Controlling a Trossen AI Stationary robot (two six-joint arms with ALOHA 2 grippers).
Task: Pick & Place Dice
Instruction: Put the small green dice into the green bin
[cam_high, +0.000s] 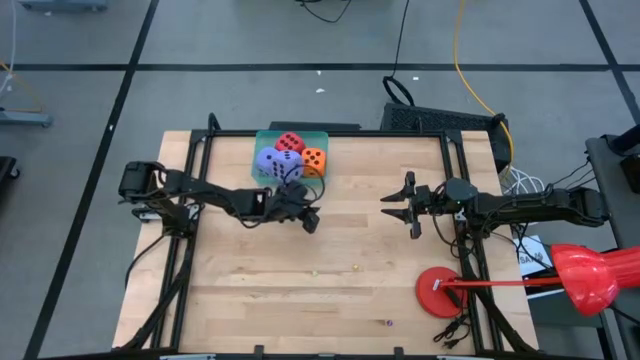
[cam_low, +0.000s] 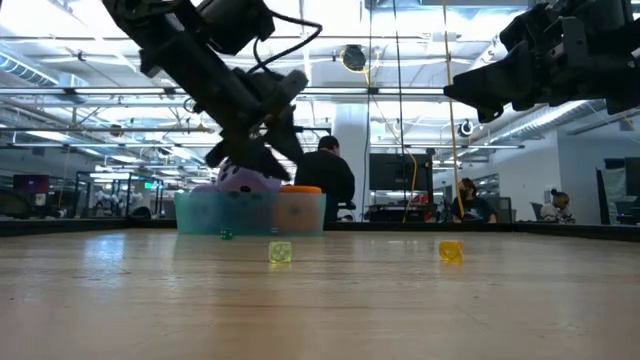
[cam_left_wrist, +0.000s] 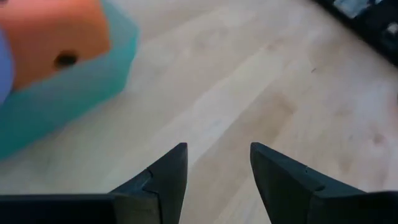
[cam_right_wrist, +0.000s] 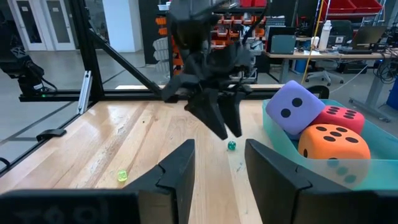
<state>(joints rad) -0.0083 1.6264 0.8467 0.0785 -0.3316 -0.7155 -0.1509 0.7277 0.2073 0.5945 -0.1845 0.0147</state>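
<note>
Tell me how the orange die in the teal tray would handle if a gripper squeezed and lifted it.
The orange die looks matte and foam-like, so it would probably give under the fingers and weigh little for its size. Its flat faces and rounded edges suggest it would tumble briefly, not roll far. It sits against the red die in the tray, which might shift.

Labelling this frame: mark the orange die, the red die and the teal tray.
orange die (cam_high: 314, 158), high view, middle of its top face.
red die (cam_high: 290, 143), high view, middle of its top face.
teal tray (cam_right_wrist: 278, 138), right wrist view, its near wall below the purple die.
</note>
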